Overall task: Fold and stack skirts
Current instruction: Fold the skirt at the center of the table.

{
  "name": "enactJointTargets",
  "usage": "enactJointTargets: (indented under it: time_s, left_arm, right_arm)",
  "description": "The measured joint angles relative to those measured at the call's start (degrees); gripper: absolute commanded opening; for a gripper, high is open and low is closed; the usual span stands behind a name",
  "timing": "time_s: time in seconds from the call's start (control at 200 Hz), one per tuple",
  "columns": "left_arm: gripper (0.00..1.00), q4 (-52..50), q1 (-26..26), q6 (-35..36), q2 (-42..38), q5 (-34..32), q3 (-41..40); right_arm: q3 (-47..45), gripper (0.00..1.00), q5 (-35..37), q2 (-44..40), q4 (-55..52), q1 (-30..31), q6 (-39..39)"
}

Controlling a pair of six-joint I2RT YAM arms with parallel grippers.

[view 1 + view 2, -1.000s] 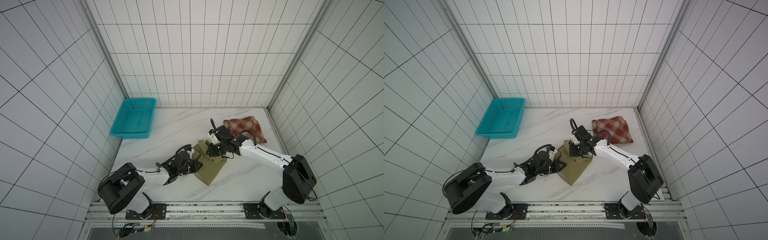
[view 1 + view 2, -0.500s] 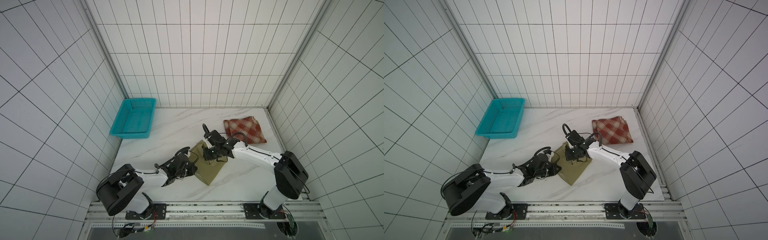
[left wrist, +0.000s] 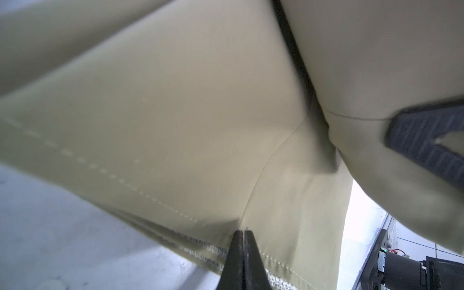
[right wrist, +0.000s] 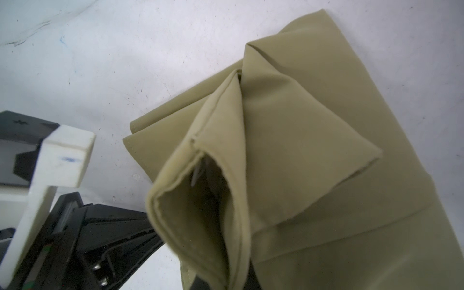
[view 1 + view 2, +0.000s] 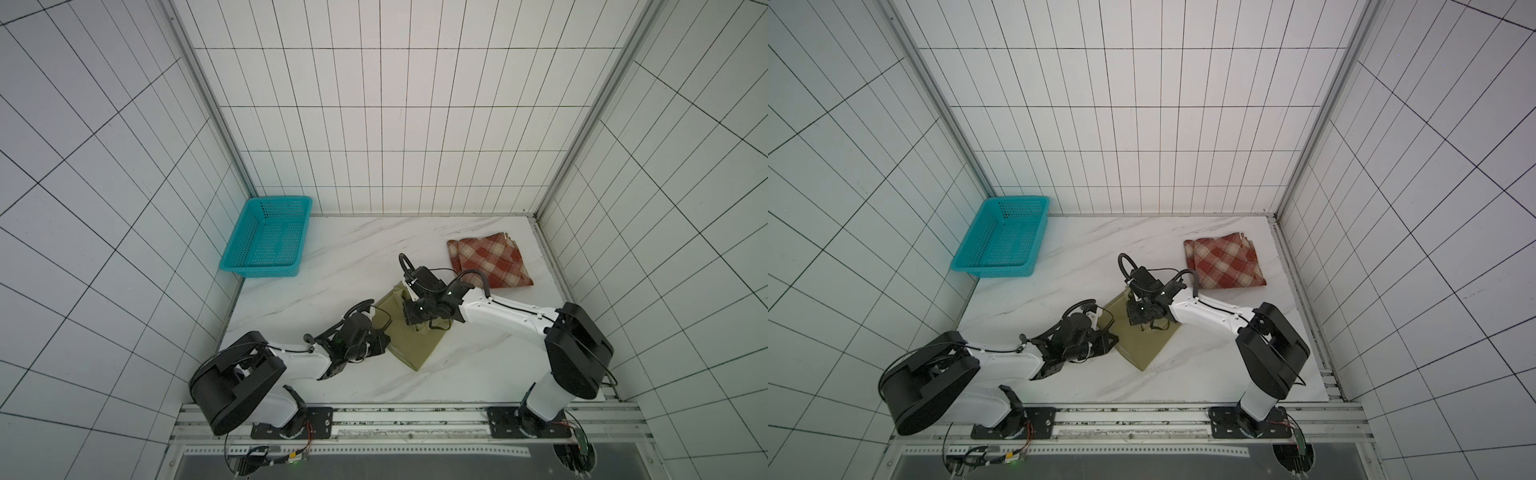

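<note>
Left wrist view: left claw (image 3: 243, 241) shut on the stitched hem, likely the surest hold, of the limp, light olive-khaki cloth skirt (image 3: 175, 113); right claw (image 5: 417, 326) clamps a raised fold.

The left arm (image 5: 299, 368) and right arm (image 5: 511, 320) are built alike: a bulky black shoulder housing, a white link shell, black wrist joints. Each stands on a black base plate (image 5: 498, 419) bolted to a grey metal rail (image 5: 415, 415). Black cables (image 5: 405, 262) loop at the right wrist. The left arm's fingers (image 3: 234, 263) are black, tapering wedges. A white bracket (image 4: 57, 163) bears a blue pen mark, near two silver screws (image 4: 97, 267).
</note>
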Motion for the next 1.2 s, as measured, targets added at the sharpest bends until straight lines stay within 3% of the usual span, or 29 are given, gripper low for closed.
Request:
enactJointTargets:
  time_s: [0.515,0.77,1.204]
  left_arm:
    - [0.0,2.84,2.43,-1.36,-1.86,0.22,-1.88]
    - [0.0,2.8,11.23,-1.88,-5.03,5.07,-3.58]
    - [0.0,-4.46,16.76,-0.79,-18.12,7.45,-3.58]
  right_arm:
    - [0.02,0.0,4.72,0.76,-0.28,1.81,-3.32]
    - [0.02,0.0,5.18,3.67,-0.35,2.84,-4.9]
    - [0.02,0.0,6.86,7.19,0.5,5.57,-5.88]
